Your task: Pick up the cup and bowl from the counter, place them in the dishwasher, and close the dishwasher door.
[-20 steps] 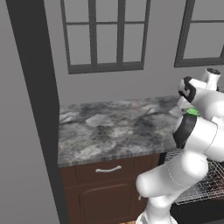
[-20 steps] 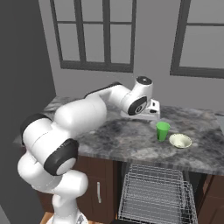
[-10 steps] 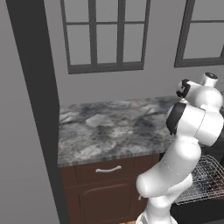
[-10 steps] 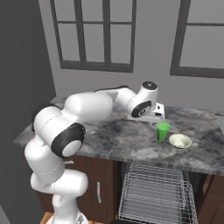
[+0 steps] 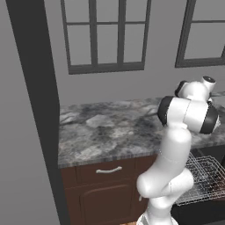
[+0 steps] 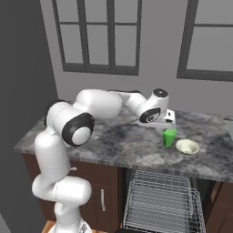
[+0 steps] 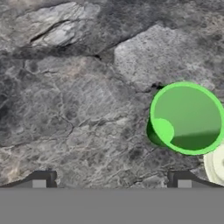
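We are seeing the pincer (image 7: 111, 179) spread wide and released, grasping nothing, its two dark tips standing far apart at the bottom of the hand view and looking straight down on the counter (image 7: 74, 96). The cup (image 7: 187, 118) is sitting upright on the mottled stone, up and to the right of the tips and clear of both. We are catching just the pale edge of the bowl (image 7: 217, 164) at the right border, just beside the cup.

From the right base view, we are seeing the white arm reaching across the counter (image 6: 113, 141), its hand hanging over the stone just left of and above the cup (image 6: 169, 137). The bowl (image 6: 187, 146) is lying just to the right of the cup; whether they touch we cannot tell. Both are resting near the front part of the counter, above the dishwasher (image 6: 207, 191), whose wire rack (image 6: 159, 205) is pulled out below the counter edge.

In the left base view, the arm is blocking the cup and bowl; the rack (image 5: 204, 180) is sticking out at the lower right, beside brown cabinets with a silver drawer handle (image 5: 108, 170).
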